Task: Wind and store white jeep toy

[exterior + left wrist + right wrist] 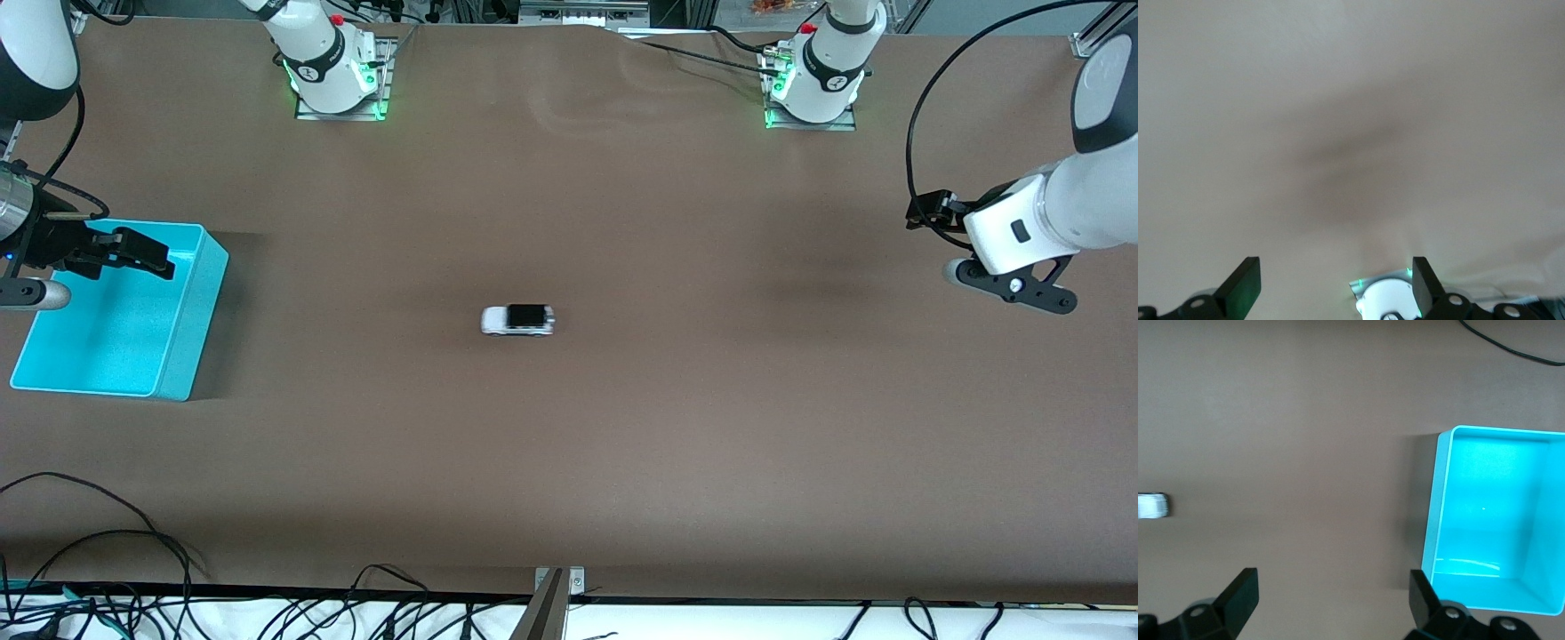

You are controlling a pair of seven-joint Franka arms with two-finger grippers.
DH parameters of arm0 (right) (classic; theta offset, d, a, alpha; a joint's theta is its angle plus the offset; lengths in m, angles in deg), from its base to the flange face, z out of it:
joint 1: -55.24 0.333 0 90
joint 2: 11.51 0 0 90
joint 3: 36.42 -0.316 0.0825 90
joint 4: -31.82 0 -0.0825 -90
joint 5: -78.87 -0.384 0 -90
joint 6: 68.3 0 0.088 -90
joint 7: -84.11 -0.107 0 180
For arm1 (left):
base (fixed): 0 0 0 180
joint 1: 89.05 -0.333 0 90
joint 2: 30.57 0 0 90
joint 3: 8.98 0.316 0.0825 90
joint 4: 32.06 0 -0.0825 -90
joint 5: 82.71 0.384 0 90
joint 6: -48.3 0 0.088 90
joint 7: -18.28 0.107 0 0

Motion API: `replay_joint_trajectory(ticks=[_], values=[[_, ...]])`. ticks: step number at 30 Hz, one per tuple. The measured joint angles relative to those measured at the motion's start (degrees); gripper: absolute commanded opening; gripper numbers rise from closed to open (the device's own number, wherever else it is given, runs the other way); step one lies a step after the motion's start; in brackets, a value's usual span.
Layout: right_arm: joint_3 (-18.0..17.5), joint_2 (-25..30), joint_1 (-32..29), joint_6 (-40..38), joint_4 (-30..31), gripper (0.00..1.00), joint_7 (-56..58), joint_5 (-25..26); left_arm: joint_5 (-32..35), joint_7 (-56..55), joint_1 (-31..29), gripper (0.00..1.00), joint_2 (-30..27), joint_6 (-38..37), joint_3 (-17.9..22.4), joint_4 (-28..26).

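Note:
The white jeep toy (517,320), black-roofed, stands alone on the brown table near its middle, and its end shows at the edge of the right wrist view (1151,505). A cyan bin (191,342) with nothing in it sits at the right arm's end of the table, its wall (1435,513) beside the right jaws. My right gripper (167,258) hangs open over the bin's rim, holding nothing (1331,583). My left gripper (916,213) hangs open over the left arm's end of the table, far from the toy, with only bare table between its fingers (1333,267).
The two arm bases (333,71) (813,76) stand along the table edge farthest from the front camera; the left arm's own shows in the left wrist view (1388,297). Loose black cables (116,569) lie along the edge nearest that camera.

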Motion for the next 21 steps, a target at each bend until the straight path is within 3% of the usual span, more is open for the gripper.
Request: replay_joint_trajectory(ticks=[4, 8, 17, 21], values=[[0.00, 0.03, 0.05, 0.19, -0.22, 1.00, 0.00, 0.00, -0.60, -0.02, 8.06, 1.00, -2.32, 2.90, 10.22, -0.09], [-0.02, 0.13, 0.08, 0.19, -0.56, 1.00, 0.00, 0.00, -3.83, 0.04, 10.96, 1.00, -5.06, 5.99, 16.18, -1.53], [-0.19, 0.55, 0.10, 0.19, -0.83, 1.00, 0.00, -0.04, -5.97, 0.20, 11.21, 1.00, -13.96, 13.33, 19.03, -14.33], [-0.29, 0.98, 0.12, 0.12, -0.84, 1.00, 0.00, -0.09, -6.01, 0.11, 11.62, 1.00, -15.45, 13.25, 19.01, -16.77]])
